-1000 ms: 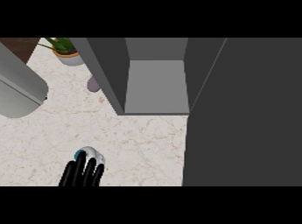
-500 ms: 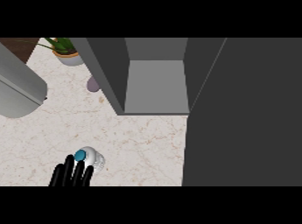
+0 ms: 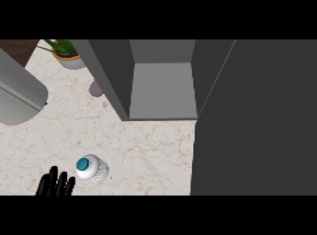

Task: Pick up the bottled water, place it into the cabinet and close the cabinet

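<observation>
Bottle (image 3: 91, 168) with left hand (image 3: 55, 184) at its eight o'clock, fingers straight, holding nothing; open cabinet (image 3: 161, 87) at one o'clock

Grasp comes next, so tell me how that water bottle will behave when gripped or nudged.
The bottled water stands upright on the counter, cap up, so a sideways nudge would probably tip it. Its round body would then likely roll. The left hand is open beside it.

Pale marble table (image 3: 147, 142), cabinet (image 3: 161, 89) on it.
Bottle (image 3: 91, 168) front-left of cabinet; plant (image 3: 69, 57) and mauve object (image 3: 96, 88) at cabinet's left.
</observation>
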Controlling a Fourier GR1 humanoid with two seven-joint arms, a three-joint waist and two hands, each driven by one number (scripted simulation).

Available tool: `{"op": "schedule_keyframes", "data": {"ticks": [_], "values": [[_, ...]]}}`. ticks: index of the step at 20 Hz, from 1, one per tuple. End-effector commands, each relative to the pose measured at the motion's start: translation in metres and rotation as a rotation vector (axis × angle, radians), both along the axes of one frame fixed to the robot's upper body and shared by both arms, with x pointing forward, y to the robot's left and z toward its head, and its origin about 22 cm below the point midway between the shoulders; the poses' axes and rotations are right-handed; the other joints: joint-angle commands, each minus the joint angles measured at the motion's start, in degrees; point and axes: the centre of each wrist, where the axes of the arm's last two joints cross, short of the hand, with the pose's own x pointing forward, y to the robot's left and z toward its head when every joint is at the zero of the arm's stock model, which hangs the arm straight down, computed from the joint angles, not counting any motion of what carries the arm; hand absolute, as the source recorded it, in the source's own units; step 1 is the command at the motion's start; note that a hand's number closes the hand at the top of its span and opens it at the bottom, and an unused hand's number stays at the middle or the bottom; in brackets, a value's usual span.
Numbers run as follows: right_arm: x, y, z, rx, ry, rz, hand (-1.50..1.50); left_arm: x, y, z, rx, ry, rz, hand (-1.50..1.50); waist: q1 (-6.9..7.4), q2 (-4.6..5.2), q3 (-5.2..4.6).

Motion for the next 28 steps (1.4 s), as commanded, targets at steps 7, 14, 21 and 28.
{"op": "schedule_keyframes", "data": {"ticks": [7, 14, 21, 28], "values": [[-0.034, 0.013, 0.039, 0.102, -0.091, 0.069, -1.5, 0.03, 0.038, -0.028, 0.039, 0.033, 0.027, -1.5, -0.73, 0.25, -0.15], [-0.035, 0.011, 0.038, 0.107, -0.074, 0.088, -1.5, 0.048, 0.062, -0.068, 0.052, 0.051, 0.022, -1.5, -0.32, 0.34, -0.18], [-0.039, 0.0, 0.028, 0.104, -0.079, 0.089, -1.5, 0.073, 0.074, -0.102, 0.049, 0.085, 0.079, -1.5, -0.63, 0.47, 0.0], [-0.049, 0.003, 0.037, 0.102, -0.095, 0.096, -1.5, 0.082, 0.102, -0.141, 0.042, 0.134, 0.084, -1.5, -1.04, 0.34, -0.06]]}}
